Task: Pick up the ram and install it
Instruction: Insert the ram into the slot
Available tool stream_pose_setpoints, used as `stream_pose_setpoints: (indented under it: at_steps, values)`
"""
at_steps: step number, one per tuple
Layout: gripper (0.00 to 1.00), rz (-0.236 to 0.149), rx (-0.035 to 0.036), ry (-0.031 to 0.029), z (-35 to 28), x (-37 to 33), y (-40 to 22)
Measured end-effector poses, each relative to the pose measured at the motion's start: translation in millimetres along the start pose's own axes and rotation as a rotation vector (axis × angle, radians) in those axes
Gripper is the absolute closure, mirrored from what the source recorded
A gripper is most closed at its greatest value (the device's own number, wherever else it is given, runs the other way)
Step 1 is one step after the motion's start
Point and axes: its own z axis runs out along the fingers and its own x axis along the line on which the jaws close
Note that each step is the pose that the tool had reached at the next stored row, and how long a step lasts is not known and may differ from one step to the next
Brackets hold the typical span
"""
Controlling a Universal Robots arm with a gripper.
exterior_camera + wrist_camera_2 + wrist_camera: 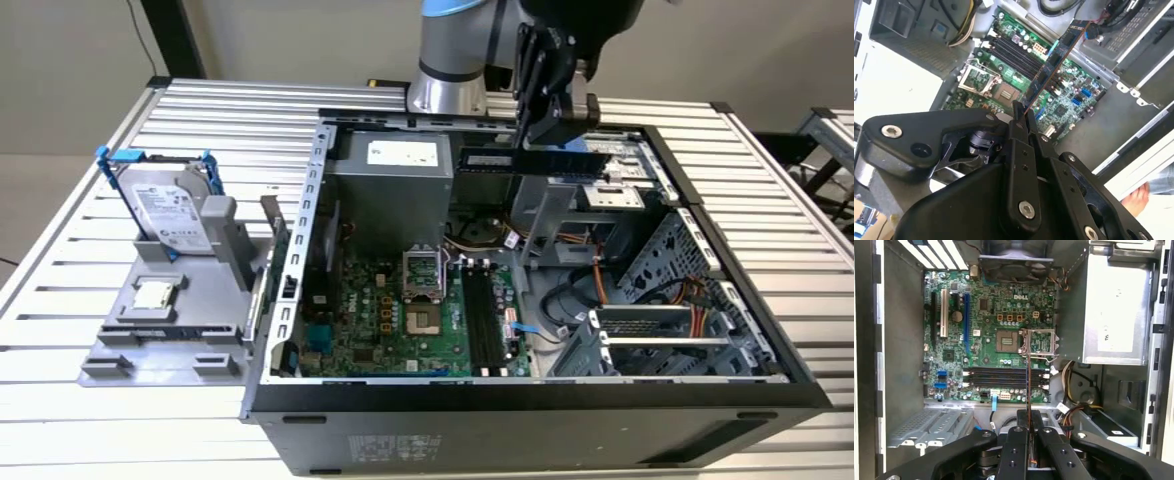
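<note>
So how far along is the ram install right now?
Pickup looks done: the gripper is shut on the ram, holding it above the open computer case. Not yet done: the motherboard's black slots are empty, and the ram is not seated in any.

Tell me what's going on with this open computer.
The arm's claw is clamped on the ram, holding the stick in the air above the open computer case, over the motherboard. The motherboard's black slots look empty, so the ram is not yet seated. Outside the case, at the exterior view's left, a hard drive in a blue frame stands on a grey holder.
</note>
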Motion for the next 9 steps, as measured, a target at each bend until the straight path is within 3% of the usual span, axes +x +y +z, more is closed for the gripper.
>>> stream_pose_setpoints:
  at_steps: [9]
  values:
    - [1.00,-0.003,-0.0001,0.0002,0.3,-12.6,0.0]
